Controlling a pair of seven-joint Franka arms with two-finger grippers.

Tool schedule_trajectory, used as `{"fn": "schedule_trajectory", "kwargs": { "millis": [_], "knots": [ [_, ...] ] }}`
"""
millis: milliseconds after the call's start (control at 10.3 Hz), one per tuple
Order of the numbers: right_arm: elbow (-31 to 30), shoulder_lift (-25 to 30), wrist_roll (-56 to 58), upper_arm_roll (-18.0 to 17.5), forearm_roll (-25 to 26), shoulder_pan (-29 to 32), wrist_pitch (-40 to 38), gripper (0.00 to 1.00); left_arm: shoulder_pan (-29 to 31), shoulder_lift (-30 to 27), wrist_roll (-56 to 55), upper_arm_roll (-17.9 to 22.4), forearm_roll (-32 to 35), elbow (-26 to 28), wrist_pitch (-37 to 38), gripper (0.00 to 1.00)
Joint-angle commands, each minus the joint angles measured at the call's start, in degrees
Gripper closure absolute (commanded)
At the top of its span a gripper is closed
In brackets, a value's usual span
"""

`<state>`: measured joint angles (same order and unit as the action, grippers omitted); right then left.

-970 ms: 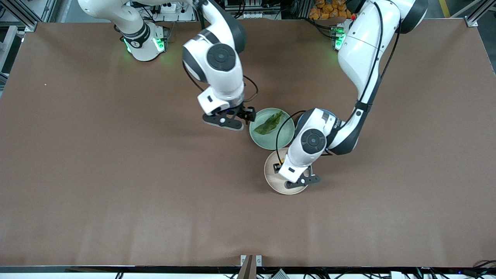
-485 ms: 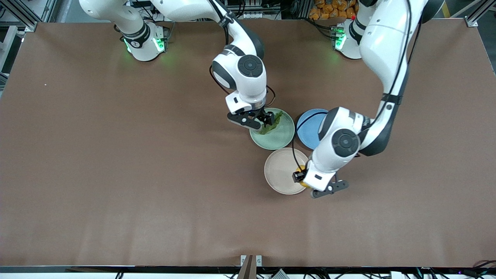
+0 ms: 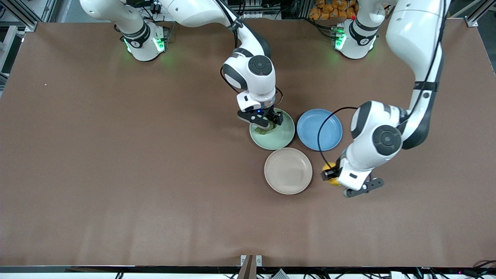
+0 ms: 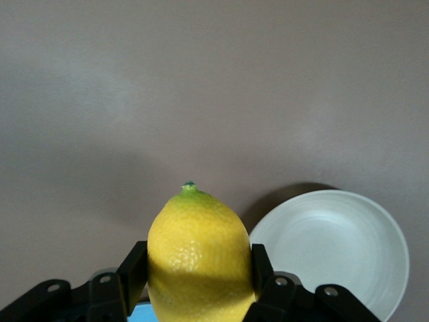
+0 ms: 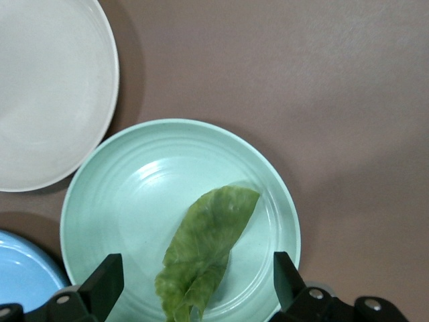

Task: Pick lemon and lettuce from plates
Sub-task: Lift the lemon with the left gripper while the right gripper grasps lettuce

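The yellow lemon [image 4: 198, 228] is clamped between the fingers of my left gripper [image 4: 198, 263], which is shut on it. In the front view that gripper [image 3: 334, 177] hangs over bare table beside the beige plate [image 3: 288, 170], toward the left arm's end. The beige plate has nothing on it. My right gripper [image 3: 271, 121] is low over the mint green plate [image 3: 279, 140]. Its jaws stand open, one on each side of the dark green lettuce [image 5: 204, 251] lying on that plate [image 5: 120, 201]. In the front view the hand hides most of the leaf.
A blue plate [image 3: 319, 129] with nothing on it sits beside the mint plate toward the left arm's end, and the three plates lie close together. Brown table surface [image 3: 135, 174] stretches all around them.
My left gripper carried the lemon off the beige plate toward the left arm's end. My right gripper moved from beside the mint plate to over the lettuce, still open.
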<state>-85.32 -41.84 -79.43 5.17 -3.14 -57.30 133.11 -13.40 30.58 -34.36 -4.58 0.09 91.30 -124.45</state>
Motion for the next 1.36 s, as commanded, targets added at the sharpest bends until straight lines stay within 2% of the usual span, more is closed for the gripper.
{"fn": "schedule_trajectory", "kwargs": {
  "millis": [0, 291, 388, 679, 873, 970, 1261],
  "knots": [
    [3.40, -3.76, -2.21, 0.63, 0.76, -1.06, 0.13, 0.06, 1.17, -9.55, 2.70, -0.43, 1.23, 11.24, -0.18, 1.00],
    [5.08, -6.32, -2.39, 0.90, 1.38, -1.94, 0.13, 0.13, 2.84, -18.07, 6.57, -0.69, 1.32, 20.38, -0.36, 1.00],
    [5.25, -6.76, -2.39, 0.99, 1.82, -1.94, 0.39, 0.18, 3.37, -21.58, 7.28, -0.69, 1.32, 23.89, -0.36, 1.00],
    [5.61, -7.29, -1.70, 0.90, 5.93, -1.67, 0.48, 0.54, 4.16, -30.03, 9.64, -0.78, 1.23, 31.47, -0.27, 1.00],
    [5.70, -7.38, -0.29, 0.90, 7.18, -1.58, 0.48, 0.81, 7.59, -32.07, 14.74, -0.87, 0.71, 32.98, -0.01, 1.00],
    [5.78, -7.29, 0.58, 0.90, 7.09, -1.41, 0.48, 1.00, 7.77, -32.08, 14.93, -0.87, 0.70, 32.98, 0.08, 1.00],
    [6.49, -5.55, 2.25, 0.90, 6.83, -0.62, -1.71, 1.00, 7.86, -32.35, 15.11, -0.78, 0.70, 32.37, 1.23, 1.00]
  ]
}}
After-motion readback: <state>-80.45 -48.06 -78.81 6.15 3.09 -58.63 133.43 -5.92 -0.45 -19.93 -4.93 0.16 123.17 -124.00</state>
